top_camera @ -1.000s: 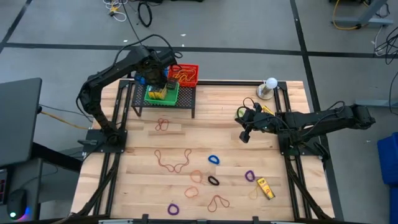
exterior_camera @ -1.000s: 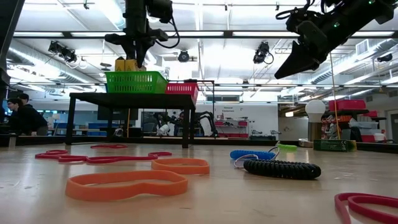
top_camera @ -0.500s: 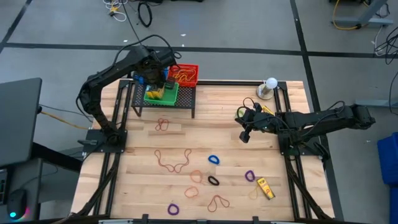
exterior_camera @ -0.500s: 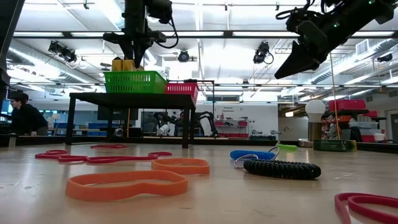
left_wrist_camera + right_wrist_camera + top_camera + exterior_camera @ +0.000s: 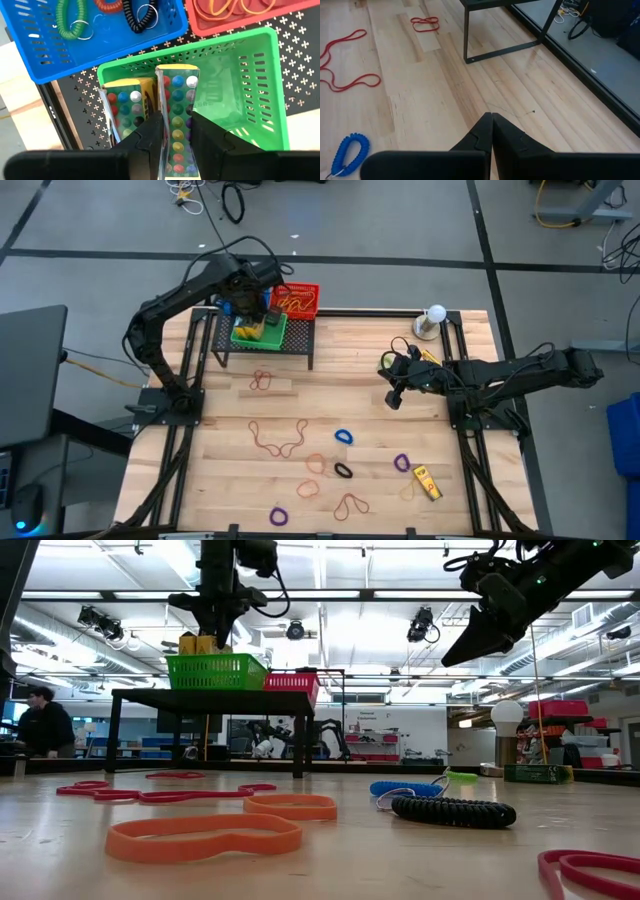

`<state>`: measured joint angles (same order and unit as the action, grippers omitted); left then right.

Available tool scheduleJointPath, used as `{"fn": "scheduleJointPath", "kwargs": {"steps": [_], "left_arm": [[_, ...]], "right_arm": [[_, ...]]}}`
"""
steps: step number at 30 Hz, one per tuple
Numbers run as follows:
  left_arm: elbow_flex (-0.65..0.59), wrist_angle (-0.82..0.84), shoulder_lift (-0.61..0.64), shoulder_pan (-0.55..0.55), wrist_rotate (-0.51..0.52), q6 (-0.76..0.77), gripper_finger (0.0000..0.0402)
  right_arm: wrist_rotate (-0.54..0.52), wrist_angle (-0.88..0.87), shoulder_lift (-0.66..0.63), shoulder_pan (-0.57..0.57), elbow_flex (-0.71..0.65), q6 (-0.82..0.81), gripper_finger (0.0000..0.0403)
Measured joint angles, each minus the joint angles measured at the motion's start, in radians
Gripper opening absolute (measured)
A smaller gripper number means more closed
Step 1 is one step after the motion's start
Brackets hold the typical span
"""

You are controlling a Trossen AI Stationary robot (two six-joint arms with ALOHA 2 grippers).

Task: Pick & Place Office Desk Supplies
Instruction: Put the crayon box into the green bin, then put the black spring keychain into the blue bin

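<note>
My left gripper (image 5: 177,132) is above the green basket (image 5: 262,330) on the black shelf, shut on a yellow crayon box (image 5: 177,107) that stands in the basket. A second crayon box (image 5: 124,107) stands beside it. A third crayon box (image 5: 427,481) lies flat near the table's near right corner. Rubber-band loops lie flat across the near half: a long red one (image 5: 278,438), orange (image 5: 308,487), purple (image 5: 402,463), plus a blue coil (image 5: 344,437) and a black coil (image 5: 343,471). My right gripper (image 5: 392,400) hovers shut above the right half of the table, touching nothing. My left gripper pinches the crayon box between its two fingers (image 5: 150,135), one on each broad side of the box's upper part (image 5: 176,125). The fingers come from above, pointing down. The box is upright inside the green basket; whether its bottom rests on the basket floor cannot be seen.
The black perforated shelf (image 5: 300,345) at the far left also carries a red basket (image 5: 296,300) with bands and a blue basket (image 5: 75,45) with coil cords. A white ball on a round base (image 5: 435,315) stands at the far right. A person (image 5: 45,725) is in the room behind.
</note>
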<state>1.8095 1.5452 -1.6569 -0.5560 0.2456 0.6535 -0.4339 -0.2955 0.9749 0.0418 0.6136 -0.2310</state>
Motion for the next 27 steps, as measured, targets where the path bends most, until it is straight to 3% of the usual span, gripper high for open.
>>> {"fn": "scheduleJointPath", "kwargs": {"steps": [13,23,27], "left_arm": [[0.014,0.012,0.000,0.007,0.002,-0.011,0.0181],[0.244,0.018,0.002,0.007,0.036,-0.061,0.0213],[0.332,-0.017,0.003,0.045,0.055,-0.191,0.0206]], "right_arm": [[0.000,0.000,0.000,0.000,0.000,0.000,0.0011],[0.004,0.000,0.000,0.000,0.000,-0.019,0.0011],[0.004,0.000,0.000,0.000,0.000,-0.024,0.0011]]}}
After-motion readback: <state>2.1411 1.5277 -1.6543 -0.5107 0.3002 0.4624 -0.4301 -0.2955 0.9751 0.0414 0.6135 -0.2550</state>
